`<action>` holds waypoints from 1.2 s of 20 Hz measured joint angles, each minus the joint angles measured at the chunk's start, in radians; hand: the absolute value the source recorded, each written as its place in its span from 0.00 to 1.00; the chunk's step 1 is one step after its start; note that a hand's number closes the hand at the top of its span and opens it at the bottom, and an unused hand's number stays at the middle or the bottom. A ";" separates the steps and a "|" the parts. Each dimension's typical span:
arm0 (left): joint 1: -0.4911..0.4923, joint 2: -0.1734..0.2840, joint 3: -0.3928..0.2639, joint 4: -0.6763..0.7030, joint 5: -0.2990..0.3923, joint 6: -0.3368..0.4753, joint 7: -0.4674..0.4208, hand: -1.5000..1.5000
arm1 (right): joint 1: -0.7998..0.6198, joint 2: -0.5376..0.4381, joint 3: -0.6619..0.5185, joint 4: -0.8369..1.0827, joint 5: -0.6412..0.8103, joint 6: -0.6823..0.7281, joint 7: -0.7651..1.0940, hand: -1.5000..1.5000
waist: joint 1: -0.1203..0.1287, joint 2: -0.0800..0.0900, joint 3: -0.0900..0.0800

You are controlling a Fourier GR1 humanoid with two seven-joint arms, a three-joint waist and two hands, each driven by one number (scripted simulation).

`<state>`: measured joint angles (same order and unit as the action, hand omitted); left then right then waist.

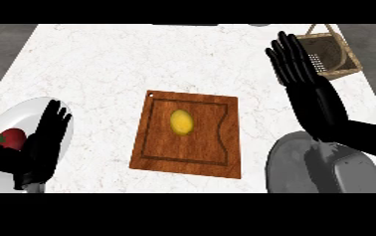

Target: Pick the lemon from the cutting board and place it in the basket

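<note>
On head view, centre: lemon lying untouched in recess of cutting board; right hand raised well apart at upper right, fingers straight and spread, holding nothing, with basket just behind it; left hand resting open at lower left, over plate bearing red fruit. Judged risks: rounded lemon likely to roll off under an off-centre close; basket near counter edge, liable to be knocked by wrist during transfer.

Single head view, aimed steeply down at the white counter, right hand entering from the lower right edge, cutting board framed centrally to its left, basket cropped just beyond its fingertips.
</note>
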<state>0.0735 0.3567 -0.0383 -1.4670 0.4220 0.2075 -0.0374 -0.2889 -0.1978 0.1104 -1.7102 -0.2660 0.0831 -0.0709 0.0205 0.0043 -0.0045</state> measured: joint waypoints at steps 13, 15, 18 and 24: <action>-0.238 0.105 -0.173 -0.089 -0.189 -0.151 -0.024 0.50 | -0.175 0.145 0.394 0.324 0.235 0.031 -0.177 0.00 | 0.016 0.007 0.005; -0.238 0.110 -0.174 -0.090 -0.193 -0.163 -0.025 0.50 | -0.169 0.165 0.486 0.342 0.302 -0.089 -0.170 0.00 | 0.012 0.002 0.005; -0.266 0.100 -0.178 -0.069 -0.205 -0.160 -0.013 0.50 | -0.204 0.182 0.552 0.355 0.419 -0.230 -0.086 0.00 | -0.005 -0.003 0.004; -0.251 0.100 -0.172 -0.081 -0.217 -0.150 -0.002 0.50 | -0.357 0.144 0.557 0.329 0.680 -0.338 0.219 0.00 | -0.029 -0.018 0.002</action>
<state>-0.1778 0.4569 -0.2107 -1.5477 0.2046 0.0578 -0.0392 -0.6461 -0.0540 0.6676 -1.3816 0.4136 -0.2547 0.1482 -0.0087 -0.0137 -0.0026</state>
